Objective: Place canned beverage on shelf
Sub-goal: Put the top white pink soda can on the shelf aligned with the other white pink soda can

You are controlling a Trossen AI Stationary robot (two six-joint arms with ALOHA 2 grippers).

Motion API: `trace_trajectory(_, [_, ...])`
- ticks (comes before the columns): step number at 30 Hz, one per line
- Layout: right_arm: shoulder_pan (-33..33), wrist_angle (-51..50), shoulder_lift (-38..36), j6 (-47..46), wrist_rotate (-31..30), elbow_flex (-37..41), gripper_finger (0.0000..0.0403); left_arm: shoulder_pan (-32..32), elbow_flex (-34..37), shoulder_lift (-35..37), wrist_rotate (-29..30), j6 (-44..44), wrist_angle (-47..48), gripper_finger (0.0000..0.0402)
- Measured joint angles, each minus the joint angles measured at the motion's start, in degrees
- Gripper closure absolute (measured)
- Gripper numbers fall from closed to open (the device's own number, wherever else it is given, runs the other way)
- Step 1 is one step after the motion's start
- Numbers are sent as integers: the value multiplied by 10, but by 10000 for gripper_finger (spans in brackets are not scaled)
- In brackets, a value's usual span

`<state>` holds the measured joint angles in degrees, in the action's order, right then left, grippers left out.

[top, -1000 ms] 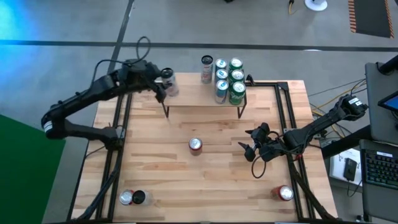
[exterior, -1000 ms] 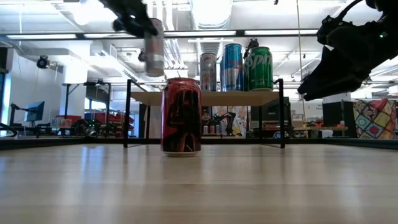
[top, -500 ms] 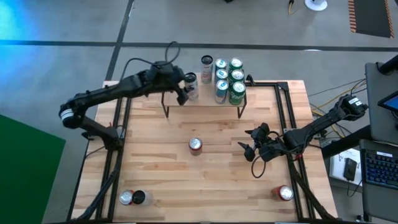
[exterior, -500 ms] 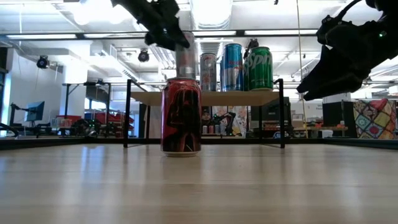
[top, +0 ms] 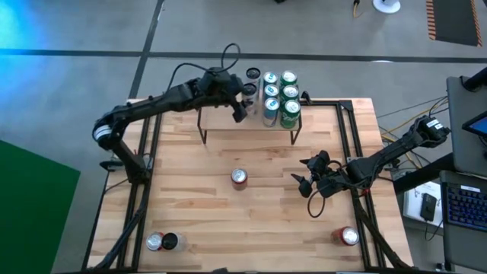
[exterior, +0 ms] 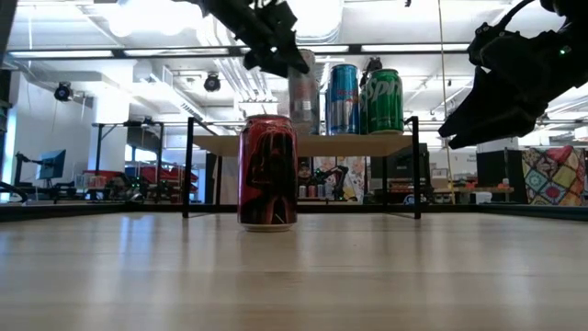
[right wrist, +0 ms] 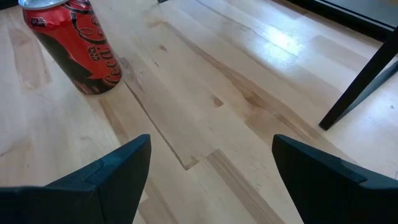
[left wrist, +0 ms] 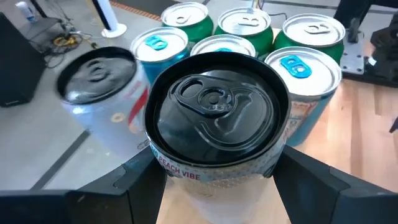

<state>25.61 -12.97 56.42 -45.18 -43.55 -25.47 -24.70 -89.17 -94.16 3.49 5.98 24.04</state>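
Note:
My left gripper (top: 242, 103) is shut on a silver can with a black top (left wrist: 214, 118) above the left part of the shelf (top: 251, 129). The shelf is a light-wood board on black legs at the table's far edge. The can also shows in the low view (exterior: 303, 97). Several green and blue cans (top: 280, 95) stand upright on the shelf's right part, and a silver can with a red mark (left wrist: 99, 99) stands beside them. My right gripper (top: 304, 183) is open and empty, above the table right of a red can (top: 240, 177). My left gripper pinches the can's wall (left wrist: 180, 171) between its two fingers, on opposite sides just below the top rim. The fingers (left wrist: 140, 186) come slanting down from the table's left. The can is upright, with its base about level with the shelf board. Whether it rests on the board, I cannot tell.
The red can (exterior: 267, 172) stands upright at the table's middle, in front of the shelf (exterior: 303, 144). Two cans (top: 162, 242) stand at the near left corner and a red one (top: 348, 236) at the near right. Black frame rails (top: 358, 152) run along the table's sides.
My left gripper has carried the black-topped can toward the table's right edge, along the far edge, from above the shelf's left end to beside the cans on the shelf. The can has stayed upright in the hold.

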Motion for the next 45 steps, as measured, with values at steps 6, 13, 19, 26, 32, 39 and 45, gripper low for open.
trace_trajectory(6, [0,0,0,1,0,0,78,0,-13,-26,0,0,-5,157])
trace_trajectory(13, [0,-1,0,3,1,0,78,-1,-12,-28,6,-1,-11,150])
trace_trajectory(19, [0,-1,0,3,1,0,78,0,-11,-29,26,2,-11,118])
trace_trajectory(26, [0,0,0,2,3,0,78,0,20,-28,31,0,-50,90])
trace_trajectory(32, [0,0,0,2,5,0,78,0,27,-24,50,0,-50,88])
trace_trajectory(39, [0,-1,0,2,5,0,78,2,26,19,50,23,-35,88])
trace_trajectory(45, [0,-3,0,2,5,0,78,8,28,64,50,31,15,87])
